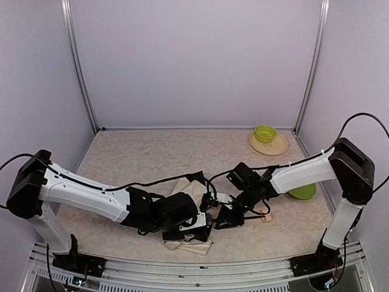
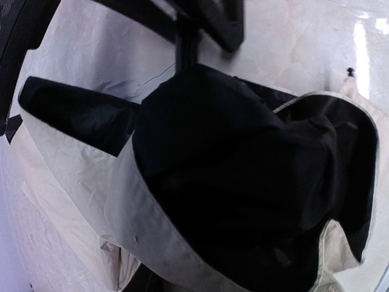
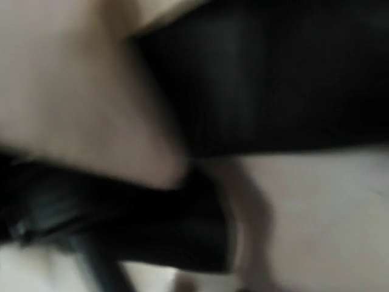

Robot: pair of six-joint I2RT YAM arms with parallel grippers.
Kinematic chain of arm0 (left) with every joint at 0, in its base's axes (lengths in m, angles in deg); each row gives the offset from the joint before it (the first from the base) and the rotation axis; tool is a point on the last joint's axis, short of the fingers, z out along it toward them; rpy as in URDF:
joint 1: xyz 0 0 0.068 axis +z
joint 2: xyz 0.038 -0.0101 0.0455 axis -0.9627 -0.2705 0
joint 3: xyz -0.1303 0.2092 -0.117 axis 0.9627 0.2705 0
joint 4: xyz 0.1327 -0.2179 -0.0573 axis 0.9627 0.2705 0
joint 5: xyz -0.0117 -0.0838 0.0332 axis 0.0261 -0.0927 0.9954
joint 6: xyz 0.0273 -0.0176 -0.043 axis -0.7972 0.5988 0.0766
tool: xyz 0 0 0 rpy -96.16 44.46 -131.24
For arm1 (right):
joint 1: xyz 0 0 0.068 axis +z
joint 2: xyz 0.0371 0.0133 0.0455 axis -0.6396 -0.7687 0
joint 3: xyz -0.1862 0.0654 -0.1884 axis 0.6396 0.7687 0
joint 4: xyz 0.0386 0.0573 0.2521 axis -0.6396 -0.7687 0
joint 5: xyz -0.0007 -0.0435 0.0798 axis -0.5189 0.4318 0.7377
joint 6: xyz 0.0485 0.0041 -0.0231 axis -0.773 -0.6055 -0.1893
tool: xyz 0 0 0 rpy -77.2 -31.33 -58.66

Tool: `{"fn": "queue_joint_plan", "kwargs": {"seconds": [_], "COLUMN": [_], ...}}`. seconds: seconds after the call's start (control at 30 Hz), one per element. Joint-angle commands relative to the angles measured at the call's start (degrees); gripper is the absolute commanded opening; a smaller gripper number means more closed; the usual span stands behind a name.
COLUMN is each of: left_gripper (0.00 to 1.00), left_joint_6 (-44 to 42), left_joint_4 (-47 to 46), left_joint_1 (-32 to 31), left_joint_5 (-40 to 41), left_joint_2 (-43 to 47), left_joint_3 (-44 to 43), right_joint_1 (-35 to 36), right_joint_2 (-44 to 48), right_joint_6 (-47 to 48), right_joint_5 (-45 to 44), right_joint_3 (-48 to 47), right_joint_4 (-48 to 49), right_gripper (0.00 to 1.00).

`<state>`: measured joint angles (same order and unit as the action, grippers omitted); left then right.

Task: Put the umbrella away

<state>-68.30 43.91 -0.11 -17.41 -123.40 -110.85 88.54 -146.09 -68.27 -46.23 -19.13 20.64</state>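
Umbrella [image 1: 185, 245], overhead: crumpled on the table [image 1: 121, 164], well left of and nearer than the lime bowl [image 1: 265, 133]; left gripper [image 1: 197, 225] and right gripper [image 1: 226, 216] meet over it.
Left wrist: black lining [image 2: 243, 176] fills the frame; fingers hidden, state unclear.
Right wrist: all blur; cannot tell whether fingers are spread or pinching.
Risk: loose folds could slip free or snag a finger.

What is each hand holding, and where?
Left hand sits on the bunched canopy of the umbrella, fingers hidden, so grip unconfirmed. Right hand: view blurred, cannot tell.

Lab enclosure: bare panels [image 1: 194, 61], metal frame [image 1: 80, 67]
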Motion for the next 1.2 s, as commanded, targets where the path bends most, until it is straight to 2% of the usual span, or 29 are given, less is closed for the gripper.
{"fn": "queue_joint_plan", "kwargs": {"seconds": [0.0, 0.03, 0.17, 0.23, 0.27, 0.37, 0.47, 0.57, 0.7, 0.8, 0.87, 1.0, 1.17], "left_gripper": [0.2, 0.28, 0.65, 0.72, 0.79, 0.83, 0.83, 0.77, 0.56, 0.48, 0.46, 0.43, 0.46], "left_joint_6": [2.44, 3.0, 4.44, 4.91, 5.37, 7.2, 8.78, 9.97, 11.1, 12.28, 13.04, 11.84, 12.88], "left_joint_4": [-1.22, -2.08, -7.33, -9.87, -10.84, -13.07, -14.72, -14.86, -14.41, -16.65, -18.73, -20.49, -25.18], "left_joint_1": [1.55, 1.87, 2.75, 2.83, 2.98, 4.17, 5.75, 8.64, 10.77, 10.53, 9.44, 4.86, 4.37], "left_joint_5": [-1.38, -1.6, -6.5, -10.48, -11.85, -15.7, -16.5, -19.42, -23.52, -31.86, -36.53, -37.19, -37.25], "left_joint_2": [3.63, 4.92, 13.2, 18.99, 22.21, 31.23, 38.08, 41.97, 42.31, 41.48, 40.81, 39.82, 39.45], "left_joint_3": [0.67, 0.76, 2.1, 3.26, 3.62, 4.37, 5.06, 5.59, 6.48, 6.08, 4.6, 2.51, 7.49], "right_joint_1": [0.57, 0.61, 0.62, 0.59, 0.45, -0.22, -0.93, -4.82, -6.06, -6.06, -6.06, -6.06, -6.06], "right_joint_2": [-1.48, -1.38, 1.54, 5.73, 9.34, 19.1, 30.77, 38.81, 40.89, 40.46, 40.11, 39.42, 38.55], "right_joint_6": [-1.75, -1.78, -1.3, -1.53, -1.76, -2.45, -2.4, -5.57, -2.9, -1.87, -0.93, 1.2, 3.85], "right_joint_5": [-5.37, -5.75, -5.84, -7.23, -8.29, -7.73, -5.0, -0.51, -1.78, -5.69, -7.97, -14.27, -13.86], "right_joint_3": [-1.34, -1.24, -0.61, 0.79, 1.89, 4.72, 8.9, 11.32, 7.16, 2.83, 1.08, -1.74, -4.84], "right_joint_4": [1.0, 1.12, 2.7, 5.21, 6.7, 13.34, 23.97, 31.66, 24.76, 18.8, 16.59, 12.84, 9.58], "right_gripper": [0.08, 0.0, 0.0, 0.0, 0.0, 0.0, 0.0, 0.0, 0.0, 0.0, 0.0, 0.0, 0.0]}}
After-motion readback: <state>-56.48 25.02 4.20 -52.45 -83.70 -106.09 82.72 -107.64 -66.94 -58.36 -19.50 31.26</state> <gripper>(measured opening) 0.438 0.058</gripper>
